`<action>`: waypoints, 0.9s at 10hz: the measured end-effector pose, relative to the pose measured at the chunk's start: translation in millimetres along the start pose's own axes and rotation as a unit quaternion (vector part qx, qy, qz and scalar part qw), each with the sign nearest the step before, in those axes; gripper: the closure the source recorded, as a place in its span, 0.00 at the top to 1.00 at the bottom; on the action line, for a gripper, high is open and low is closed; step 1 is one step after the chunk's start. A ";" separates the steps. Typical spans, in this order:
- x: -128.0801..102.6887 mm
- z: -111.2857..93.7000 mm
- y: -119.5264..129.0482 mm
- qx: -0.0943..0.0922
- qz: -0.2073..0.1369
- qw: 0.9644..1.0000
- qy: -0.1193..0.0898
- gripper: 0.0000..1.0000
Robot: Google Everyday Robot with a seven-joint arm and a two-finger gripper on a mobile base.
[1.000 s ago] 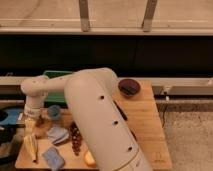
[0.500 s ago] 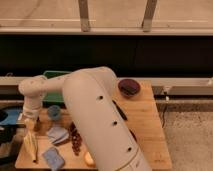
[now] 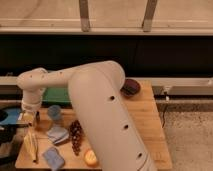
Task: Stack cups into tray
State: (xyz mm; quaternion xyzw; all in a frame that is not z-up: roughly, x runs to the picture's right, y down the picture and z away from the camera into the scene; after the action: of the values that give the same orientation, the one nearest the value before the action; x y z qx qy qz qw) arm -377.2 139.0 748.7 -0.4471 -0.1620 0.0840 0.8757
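At the desk's left edge hangs the gripper (image 3: 27, 118), raised slightly since a second ago; whether it grasps anything cannot be told. The light-blue cup (image 3: 54, 112) stands just beside it, unmoved, before the green tray (image 3: 54, 96) toward the far-left corner. The wooden desk (image 3: 146, 120) fronts a dark wall.

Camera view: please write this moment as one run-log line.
gripper: low at table edge, beside light-blue cup | cup: upright on table, outside tray | tray: green, behind cup
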 end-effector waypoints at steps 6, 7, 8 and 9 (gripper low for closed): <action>41.7 -53.5 -11.5 0.063 0.048 0.997 -0.017 0.00; 48.4 -55.0 -14.4 0.065 0.058 0.996 -0.020 0.00; 58.7 -56.8 -20.0 0.069 0.073 0.995 -0.024 0.00; 66.1 -58.9 -24.8 0.072 0.083 0.994 -0.026 0.00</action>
State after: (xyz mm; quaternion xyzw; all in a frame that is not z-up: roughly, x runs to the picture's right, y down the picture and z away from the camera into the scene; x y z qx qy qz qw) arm -294.3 99.3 750.3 -0.3923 -0.1411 0.1795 0.8911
